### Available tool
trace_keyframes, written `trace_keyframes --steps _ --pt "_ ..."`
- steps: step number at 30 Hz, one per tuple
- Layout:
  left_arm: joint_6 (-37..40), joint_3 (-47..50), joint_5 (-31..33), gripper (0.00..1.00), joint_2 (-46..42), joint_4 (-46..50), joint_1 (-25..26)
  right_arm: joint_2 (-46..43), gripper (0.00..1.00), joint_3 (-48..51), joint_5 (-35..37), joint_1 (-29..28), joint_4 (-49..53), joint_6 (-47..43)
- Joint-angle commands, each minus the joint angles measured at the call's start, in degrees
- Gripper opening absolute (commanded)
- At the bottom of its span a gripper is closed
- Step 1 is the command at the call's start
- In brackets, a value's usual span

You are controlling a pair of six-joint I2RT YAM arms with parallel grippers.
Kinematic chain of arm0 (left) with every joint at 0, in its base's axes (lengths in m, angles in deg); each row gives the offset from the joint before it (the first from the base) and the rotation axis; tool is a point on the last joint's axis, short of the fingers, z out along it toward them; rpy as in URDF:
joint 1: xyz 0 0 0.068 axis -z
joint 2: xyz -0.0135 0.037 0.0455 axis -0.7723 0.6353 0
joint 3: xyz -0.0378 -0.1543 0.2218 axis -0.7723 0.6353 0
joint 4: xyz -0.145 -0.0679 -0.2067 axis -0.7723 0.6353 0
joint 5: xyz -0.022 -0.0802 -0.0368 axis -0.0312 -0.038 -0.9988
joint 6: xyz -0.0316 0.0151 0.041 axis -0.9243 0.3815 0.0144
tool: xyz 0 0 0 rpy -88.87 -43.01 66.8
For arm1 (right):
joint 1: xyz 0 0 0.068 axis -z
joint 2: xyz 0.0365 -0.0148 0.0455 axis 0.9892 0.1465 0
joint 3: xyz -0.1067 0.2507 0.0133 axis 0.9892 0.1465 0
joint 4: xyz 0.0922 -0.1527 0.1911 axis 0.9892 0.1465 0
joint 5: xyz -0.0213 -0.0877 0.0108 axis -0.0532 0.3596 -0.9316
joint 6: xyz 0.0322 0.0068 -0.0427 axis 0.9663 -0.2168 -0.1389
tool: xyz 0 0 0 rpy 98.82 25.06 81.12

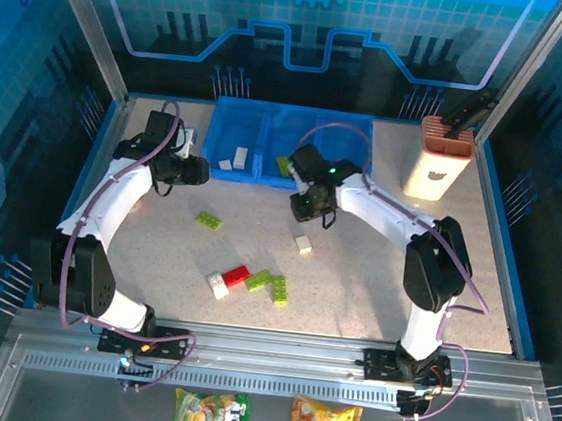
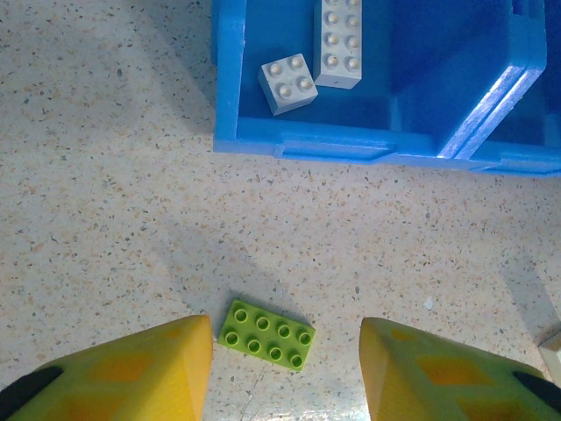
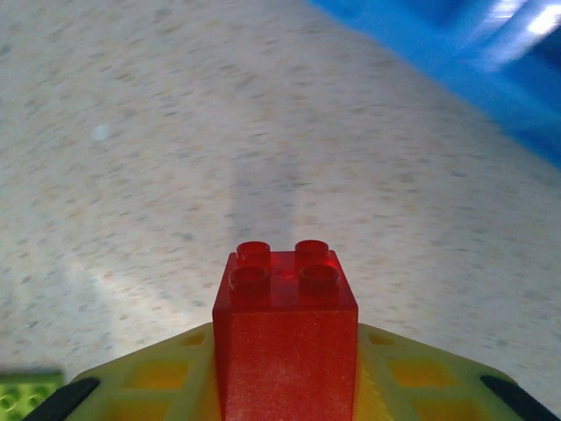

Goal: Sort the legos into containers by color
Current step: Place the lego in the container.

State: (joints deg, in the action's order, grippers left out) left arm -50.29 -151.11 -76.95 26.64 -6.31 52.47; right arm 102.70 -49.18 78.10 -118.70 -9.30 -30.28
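My right end effector pinches a red brick over open worktop; the blue tray ahead is blurred, probably its near wall. My left end effector hangs spread above a green brick, and its wrist view shows two white bricks in the tray's left compartment.

glossy plastic tray, matt speckled tabletop, shiny red brick

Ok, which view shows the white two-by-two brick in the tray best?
Left wrist: the white two-by-two brick sits close and sharp, its four studs countable, beside a longer white brick in the blue tray. Top external gives it as a small white speck.
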Motion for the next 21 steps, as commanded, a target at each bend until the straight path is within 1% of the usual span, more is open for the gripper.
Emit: trace_keyframes --steps 1,5,9,13,21 --pt "-0.07 0.98 -1.35 0.49 -1.56 -0.19 -0.74 -2.27 0.36 -0.87 1.70 4.99 3.06 -0.30" --pt "-0.11 1.01 -1.29 0.49 -1.73 -0.22 -0.71 -1.05 0.36 -3.60 3.06 10.04 3.53 -1.01" --pt "-0.07 0.98 -1.22 0.49 -1.87 -0.16 -0.68 1.99 0.36 -7.30 5.42 12.71 3.10 -1.38" --pt "-0.24 1.34 -0.84 0.49 -2.32 -0.48 -0.68 6.61 0.35 -11.81 8.36 13.68 2.13 -1.87" --pt "-0.12 1.42 -0.42 0.49 -2.21 -0.48 -0.73 15.52 0.35 -20.34 15.81 13.75 1.10 -3.16"
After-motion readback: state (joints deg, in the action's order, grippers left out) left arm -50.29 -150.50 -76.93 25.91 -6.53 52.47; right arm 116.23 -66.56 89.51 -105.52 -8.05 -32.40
